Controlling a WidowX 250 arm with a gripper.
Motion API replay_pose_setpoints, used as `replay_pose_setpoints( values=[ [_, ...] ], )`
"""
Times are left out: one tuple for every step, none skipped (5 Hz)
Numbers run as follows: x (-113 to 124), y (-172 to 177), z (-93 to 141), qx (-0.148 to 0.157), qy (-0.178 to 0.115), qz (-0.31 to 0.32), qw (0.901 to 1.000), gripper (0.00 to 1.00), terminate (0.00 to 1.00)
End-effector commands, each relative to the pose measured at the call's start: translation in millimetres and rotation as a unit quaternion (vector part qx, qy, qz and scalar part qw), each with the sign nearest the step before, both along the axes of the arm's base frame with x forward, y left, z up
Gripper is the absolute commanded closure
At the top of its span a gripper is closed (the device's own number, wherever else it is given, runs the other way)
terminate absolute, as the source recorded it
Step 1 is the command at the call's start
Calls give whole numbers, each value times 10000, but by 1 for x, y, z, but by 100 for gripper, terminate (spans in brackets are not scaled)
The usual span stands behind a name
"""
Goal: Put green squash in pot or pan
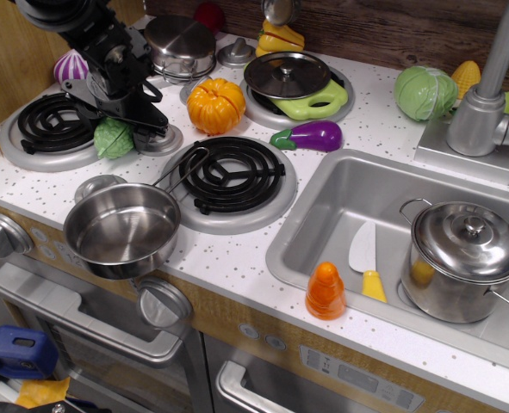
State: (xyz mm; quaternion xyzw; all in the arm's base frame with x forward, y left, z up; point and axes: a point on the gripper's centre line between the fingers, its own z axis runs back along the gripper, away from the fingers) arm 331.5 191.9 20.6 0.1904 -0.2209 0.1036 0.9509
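Observation:
The green squash (112, 138) is light green and ridged, and I see it end-on. My gripper (121, 120) is open around it, over the right edge of the back-left burner (43, 120), just above the stove top. The black arm reaches in from the top left. An empty steel pan (121, 234) sits at the front left, below and slightly right of the squash, with its wire handle pointing toward the middle burner (232, 176). A lidded steel pot (465, 258) stands in the sink (340, 206).
An orange pumpkin (216, 105) lies just right of the gripper. A purple eggplant (313, 135), a steel lid (286, 74) on a lime-green piece (319, 103), a back pot (181, 43), a purple onion (71, 65), a cabbage (425, 92) and the faucet (487, 95) surround the stove.

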Motion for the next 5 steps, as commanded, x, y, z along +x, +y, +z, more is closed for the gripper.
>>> replay_pose_setpoints(
  values=[
    [1, 3, 40, 344, 238, 16, 9991, 100, 0],
    [-11, -5, 66, 335, 595, 177, 9975, 100, 0],
    [-27, -23, 71, 361, 686, 444, 9960, 100, 0],
    [-44, -53, 66, 444, 637, 1033, 9916, 100, 0],
    [-58, -70, 54, 519, 442, 1452, 9871, 100, 0]
  ],
)
